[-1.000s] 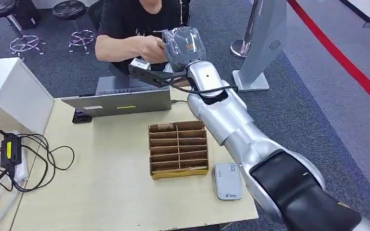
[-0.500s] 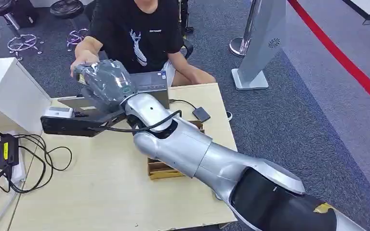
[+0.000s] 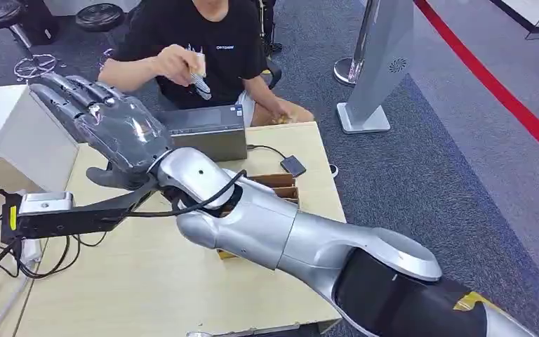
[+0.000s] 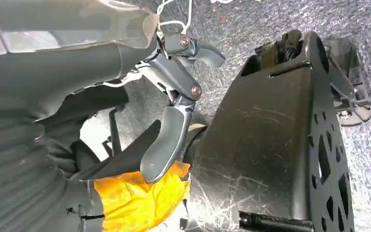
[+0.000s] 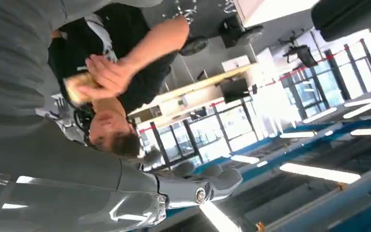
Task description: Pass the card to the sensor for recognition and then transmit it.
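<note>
Head view has the small pale flat card [image 3: 195, 64] up in the seated person's raised hand [image 3: 175, 62], well apart from the robot; thin, stiff and light by the look of it, best pinched at an edge. Right hand [image 3: 105, 119] hangs splayed and empty over the beige wooden table [image 3: 147, 281]. Left hand [image 4: 174, 125] dangles holding nothing, fingers loose

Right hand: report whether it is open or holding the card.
Open. The right hand has its fingers stretched out, nothing in them.
</note>
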`<control>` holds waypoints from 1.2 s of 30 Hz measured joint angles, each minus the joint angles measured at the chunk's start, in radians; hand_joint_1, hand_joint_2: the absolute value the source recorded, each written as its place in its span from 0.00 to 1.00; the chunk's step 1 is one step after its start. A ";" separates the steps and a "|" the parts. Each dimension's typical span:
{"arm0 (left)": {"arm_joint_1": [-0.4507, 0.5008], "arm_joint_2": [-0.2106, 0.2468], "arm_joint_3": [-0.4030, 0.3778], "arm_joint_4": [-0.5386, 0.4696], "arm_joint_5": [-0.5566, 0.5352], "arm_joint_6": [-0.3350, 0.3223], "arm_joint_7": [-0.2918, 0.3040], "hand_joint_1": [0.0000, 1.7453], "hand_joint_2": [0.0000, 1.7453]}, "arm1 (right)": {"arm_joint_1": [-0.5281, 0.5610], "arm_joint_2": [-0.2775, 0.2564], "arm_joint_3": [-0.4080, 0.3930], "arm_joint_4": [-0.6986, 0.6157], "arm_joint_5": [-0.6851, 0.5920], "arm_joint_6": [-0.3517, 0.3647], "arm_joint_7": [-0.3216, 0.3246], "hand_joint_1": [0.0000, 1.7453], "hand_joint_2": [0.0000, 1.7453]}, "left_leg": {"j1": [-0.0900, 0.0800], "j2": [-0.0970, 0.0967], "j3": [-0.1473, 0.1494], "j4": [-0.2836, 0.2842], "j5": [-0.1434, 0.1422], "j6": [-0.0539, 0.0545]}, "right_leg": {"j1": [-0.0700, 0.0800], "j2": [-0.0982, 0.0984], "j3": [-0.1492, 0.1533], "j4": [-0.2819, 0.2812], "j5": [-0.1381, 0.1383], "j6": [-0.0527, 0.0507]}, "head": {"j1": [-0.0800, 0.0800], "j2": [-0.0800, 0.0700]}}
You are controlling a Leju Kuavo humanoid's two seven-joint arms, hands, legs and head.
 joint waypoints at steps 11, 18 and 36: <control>-0.001 0.002 0.000 0.000 -0.006 0.039 -0.008 0.00 1.00 | 0.013 0.000 -0.105 -0.005 -0.056 -0.019 -0.179 0.00 1.00 | 0.000 -0.001 0.000 0.000 0.002 -0.003 | 0.000 0.000 -0.001 0.000 0.001 0.000 | 0.000 0.000; 0.000 0.011 0.000 0.001 -0.056 0.051 -0.032 0.00 1.00 | 0.114 -0.038 -0.403 -0.113 -0.086 0.094 -0.320 0.00 1.00 | 0.000 -0.001 -0.001 0.000 0.004 -0.002 | 0.000 -0.002 -0.001 0.000 0.003 0.001 | 0.000 0.000; -0.063 0.001 -0.549 -0.157 0.103 0.059 -0.070 0.00 1.00 | 0.180 -0.089 -0.823 -0.081 -0.359 0.279 -0.452 0.00 1.00 | -0.001 -0.014 -0.028 0.000 0.025 -0.002 | 0.000 -0.016 -0.023 -0.002 0.020 0.001 | 0.000 0.000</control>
